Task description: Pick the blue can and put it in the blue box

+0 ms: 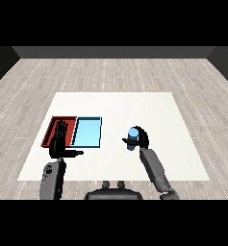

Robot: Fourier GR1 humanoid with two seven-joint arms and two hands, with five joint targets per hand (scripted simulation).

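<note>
The left hand (58, 139) is the nearer of the two to the camera: it stands up from its grey forearm with fingers straight and the thumb stuck out sideways, holding nothing, and it hangs over the near edge of the red tray (52, 126). Across from it, well off to its right, the right hand (140, 139) is curled round the blue can (132, 138), whose pale top shows between thumb and fingers; I cannot tell whether the can is lifted or resting on the white table (149, 108). The light blue tray (87, 132) lies to the left of that hand, with bare table between, and touches the red tray along one side. The grasp looks made, so what remains is the carry across and the release. The risks I see: the can is held near its top (only part of it shows), so it could tilt or slip in the fingers during the sideways swing; a release too early would leave it on the table short of the tray; an overshoot would put it in the red tray, or bring it against the idle left hand beside it.
</note>
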